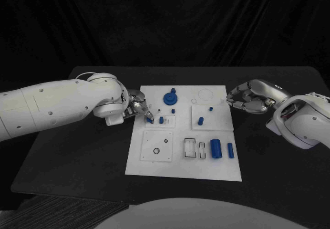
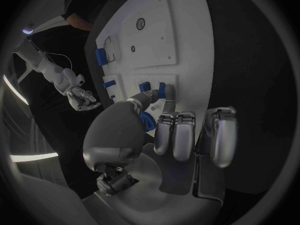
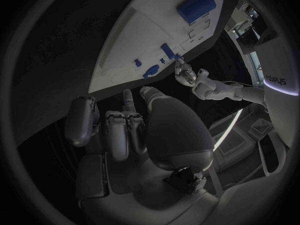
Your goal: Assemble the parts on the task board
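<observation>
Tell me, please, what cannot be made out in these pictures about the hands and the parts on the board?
- Whether the left hand actually grips the small blue part at its fingertips: too small in the head view, and its own fingers cover the contact in the left wrist view.
- The black outlines by the blue cylinder: too small to tell.
</observation>
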Available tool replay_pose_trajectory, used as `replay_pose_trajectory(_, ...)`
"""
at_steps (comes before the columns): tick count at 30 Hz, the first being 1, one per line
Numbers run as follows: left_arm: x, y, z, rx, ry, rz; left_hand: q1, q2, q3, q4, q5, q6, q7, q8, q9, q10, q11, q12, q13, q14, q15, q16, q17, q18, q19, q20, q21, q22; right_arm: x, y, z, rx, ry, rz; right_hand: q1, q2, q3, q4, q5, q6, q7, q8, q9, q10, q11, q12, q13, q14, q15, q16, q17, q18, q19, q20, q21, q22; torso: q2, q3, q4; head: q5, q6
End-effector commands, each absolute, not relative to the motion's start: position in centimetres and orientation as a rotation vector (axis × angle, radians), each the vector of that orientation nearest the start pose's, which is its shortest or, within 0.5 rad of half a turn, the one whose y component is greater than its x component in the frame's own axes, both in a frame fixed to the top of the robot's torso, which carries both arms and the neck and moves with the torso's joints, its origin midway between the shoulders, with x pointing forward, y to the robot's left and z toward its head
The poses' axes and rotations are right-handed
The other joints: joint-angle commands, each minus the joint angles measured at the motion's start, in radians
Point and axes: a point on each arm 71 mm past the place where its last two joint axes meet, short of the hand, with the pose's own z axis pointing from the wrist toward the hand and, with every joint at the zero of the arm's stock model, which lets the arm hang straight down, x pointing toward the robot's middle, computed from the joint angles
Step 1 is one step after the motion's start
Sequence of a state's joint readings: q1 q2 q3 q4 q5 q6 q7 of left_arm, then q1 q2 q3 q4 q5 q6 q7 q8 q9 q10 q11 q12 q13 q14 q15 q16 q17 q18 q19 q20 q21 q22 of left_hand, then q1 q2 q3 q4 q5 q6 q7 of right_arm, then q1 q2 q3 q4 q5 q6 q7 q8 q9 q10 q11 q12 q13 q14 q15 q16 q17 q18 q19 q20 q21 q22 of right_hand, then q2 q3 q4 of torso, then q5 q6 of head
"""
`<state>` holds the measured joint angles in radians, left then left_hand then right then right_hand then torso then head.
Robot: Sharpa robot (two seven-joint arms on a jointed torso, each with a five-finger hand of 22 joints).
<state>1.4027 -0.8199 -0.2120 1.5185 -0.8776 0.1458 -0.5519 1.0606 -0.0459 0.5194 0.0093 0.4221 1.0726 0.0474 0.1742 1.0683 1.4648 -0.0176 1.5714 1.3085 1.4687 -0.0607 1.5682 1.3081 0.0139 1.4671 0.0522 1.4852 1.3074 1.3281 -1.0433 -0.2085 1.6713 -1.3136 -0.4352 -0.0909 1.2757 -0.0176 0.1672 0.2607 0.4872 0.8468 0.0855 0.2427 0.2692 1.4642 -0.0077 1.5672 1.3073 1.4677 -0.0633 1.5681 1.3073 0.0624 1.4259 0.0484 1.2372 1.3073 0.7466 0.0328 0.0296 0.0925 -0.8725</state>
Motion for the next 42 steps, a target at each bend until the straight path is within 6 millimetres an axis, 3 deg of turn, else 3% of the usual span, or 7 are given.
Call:
replay_pose_trajectory(1,48.38,21.19,-19.73,-0.236,2.405,-0.414,-0.002,0.009,0.045,-0.038,0.003,-0.002,-0.007,0.003,0.001,0.106,-0.006,-0.001,0.262,0.102,-0.007,0.003,0.263,0.010,0.045,-0.007,-0.003,0.231,45.45,-25.97,-17.18,-0.007,1.651,0.613,0.011,0.000,0.006,0.000,0.002,-0.003,0.002,-0.003,-0.002,0.102,0.001,-0.001,0.258,0.103,-0.002,0.003,0.263,0.012,-0.007,-0.001,-0.004,0.162,0.000,0.0001,-0.0003,0.000,0.000)
replay_pose_trajectory(37,48.35,20.92,-20.21,-0.220,2.430,-0.410,-0.003,0.010,0.046,-0.040,0.001,-0.003,-0.006,0.003,0.001,0.106,-0.006,-0.001,0.262,0.102,-0.007,0.003,0.263,0.011,0.042,-0.007,-0.007,0.230,45.42,-26.01,-17.35,-0.004,1.649,0.614,0.011,0.000,0.006,-0.001,0.003,-0.004,0.002,-0.003,-0.002,0.102,0.002,-0.001,0.258,0.103,-0.002,0.003,0.263,0.012,-0.007,-0.001,-0.004,0.162,0.000,0.0001,-0.0003,0.003,0.000)
replay_pose_trajectory(39,48.36,20.91,-20.24,-0.219,2.432,-0.410,-0.007,0.009,0.043,-0.038,-0.016,-0.004,-0.006,0.003,0.001,0.106,-0.005,-0.001,0.262,0.102,-0.007,0.003,0.263,0.011,0.042,-0.007,-0.007,0.230,45.43,-26.00,-17.35,-0.004,1.649,0.614,0.011,0.000,0.006,-0.001,0.003,-0.004,0.002,-0.003,-0.002,0.102,0.002,-0.001,0.258,0.103,-0.002,0.003,0.263,0.012,-0.007,-0.001,-0.004,0.162,0.000,0.0000,0.0002,0.003,0.000)
replay_pose_trajectory(40,48.36,20.89,-20.27,-0.219,2.432,-0.410,-0.021,0.011,0.025,-0.025,-0.068,-0.004,-0.007,0.002,0.000,0.106,-0.006,-0.001,0.262,0.102,-0.007,0.003,0.263,0.012,0.040,-0.006,-0.011,0.229,45.43,-25.99,-17.36,-0.004,1.649,0.614,0.011,0.000,0.006,-0.001,0.003,-0.004,0.002,-0.003,-0.002,0.102,0.002,-0.001,0.258,0.103,-0.002,0.003,0.263,0.012,-0.007,-0.001,-0.004,0.162,0.000,0.0000,0.0000,0.003,0.000)
replay_pose_trajectory(42,48.35,20.87,-20.30,-0.218,2.434,-0.410,-0.037,0.015,-0.012,-0.005,-0.103,-0.003,-0.008,0.000,-0.003,0.106,-0.006,-0.001,0.262,0.102,-0.007,0.003,0.263,0.012,0.039,-0.006,-0.013,0.228,45.44,-25.98,-17.37,-0.004,1.649,0.614,0.011,0.000,0.006,-0.001,0.003,-0.004,0.002,-0.003,-0.002,0.102,0.002,-0.001,0.258,0.103,-0.002,0.003,0.263,0.012,-0.007,-0.001,-0.004,0.162,0.000,-0.0002,-0.0003,0.003,0.000)
